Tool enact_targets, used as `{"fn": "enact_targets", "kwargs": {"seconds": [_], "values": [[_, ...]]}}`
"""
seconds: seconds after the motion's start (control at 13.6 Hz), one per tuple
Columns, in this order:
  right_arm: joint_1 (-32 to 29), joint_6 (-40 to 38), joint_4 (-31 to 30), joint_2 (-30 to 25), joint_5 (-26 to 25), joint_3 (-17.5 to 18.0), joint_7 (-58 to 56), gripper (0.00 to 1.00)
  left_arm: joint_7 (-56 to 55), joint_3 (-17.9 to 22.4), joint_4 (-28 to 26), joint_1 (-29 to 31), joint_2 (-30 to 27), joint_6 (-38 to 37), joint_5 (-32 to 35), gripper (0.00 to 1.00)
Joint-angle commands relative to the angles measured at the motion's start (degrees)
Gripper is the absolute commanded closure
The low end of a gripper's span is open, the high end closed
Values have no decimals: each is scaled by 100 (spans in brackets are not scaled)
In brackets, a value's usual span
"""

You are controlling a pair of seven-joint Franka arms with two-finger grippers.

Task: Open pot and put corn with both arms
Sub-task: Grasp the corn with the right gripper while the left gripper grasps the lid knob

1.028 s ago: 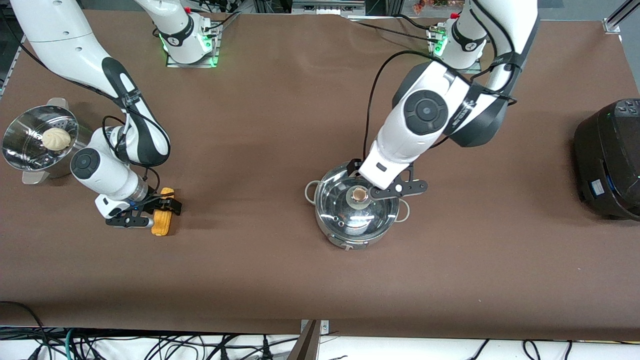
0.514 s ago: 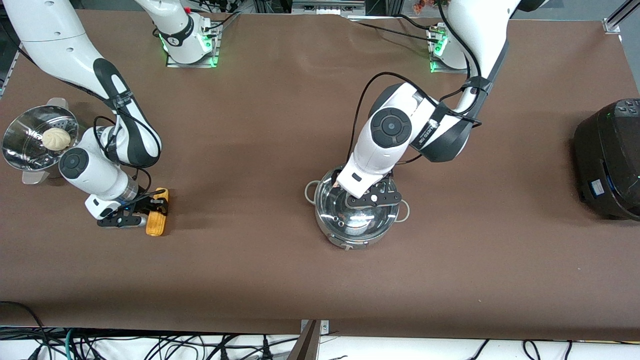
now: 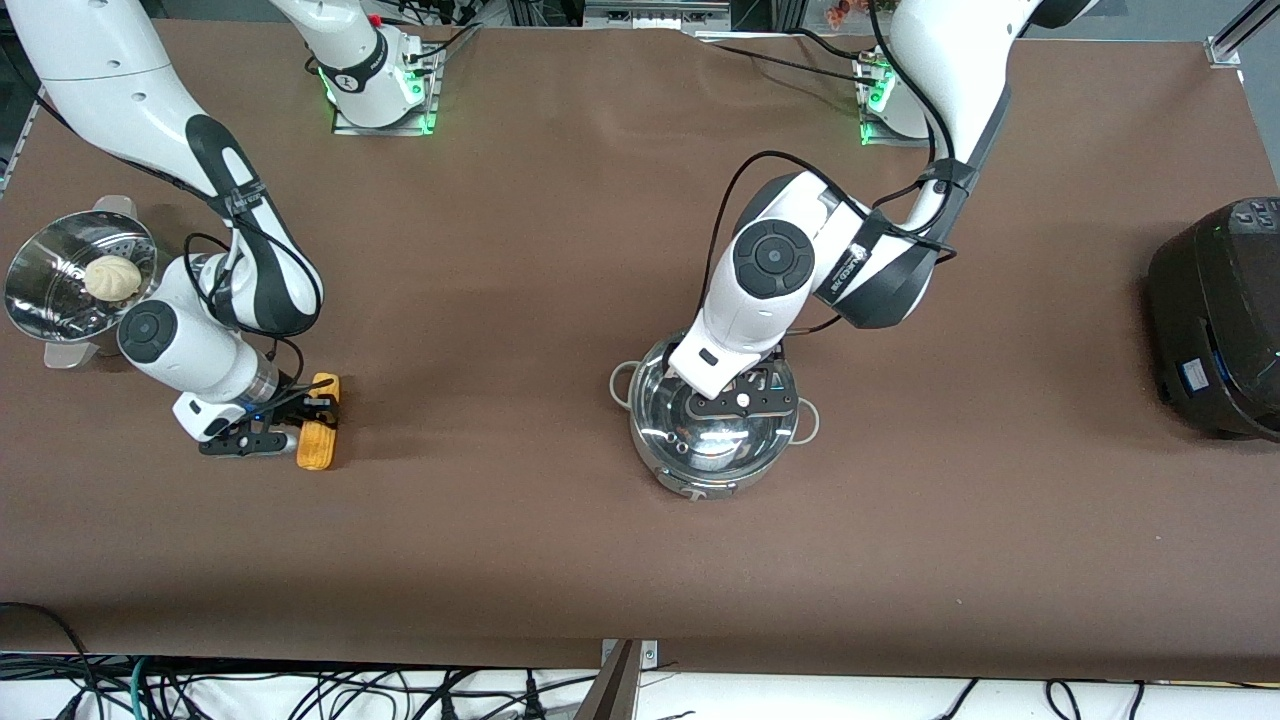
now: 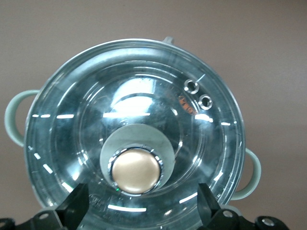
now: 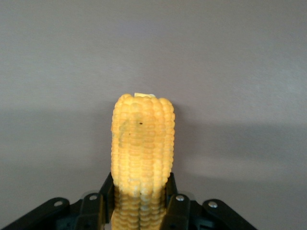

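The steel pot (image 3: 700, 472) stands mid-table with its clear glass lid (image 3: 722, 442) on. In the left wrist view the lid (image 4: 144, 96) fills the frame and its tan knob (image 4: 135, 171) lies just ahead of my fingertips. My left gripper (image 3: 745, 400) (image 4: 141, 200) is open, low over the lid, with one finger on each side of the knob and neither touching it. My right gripper (image 3: 305, 428) (image 5: 139, 188) is shut on the yellow corn (image 3: 318, 442) (image 5: 141, 139), low at the table toward the right arm's end.
A steel steamer pot (image 3: 40, 310) holding a white bun (image 3: 112, 277) stands at the right arm's end of the table. A large black cooker (image 3: 1220, 320) stands at the left arm's end. Bare brown tabletop lies between the corn and the pot.
My left gripper has come in and down over the lid, hiding the knob in the front view. My right gripper has shifted slightly toward the right arm's end with the corn.
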Motion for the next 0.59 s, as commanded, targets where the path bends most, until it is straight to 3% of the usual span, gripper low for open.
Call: {"fn": "enact_targets", "kwargs": {"seconds": [0.0,0.51], "values": [[-32,-1121,692,-79,24,147,-29,100,122,69,224,-93,173,30,190,1],[20,-3626,2581,-114,33,428,-20,100,236,139,215,-119,270,39,383,4]]}}
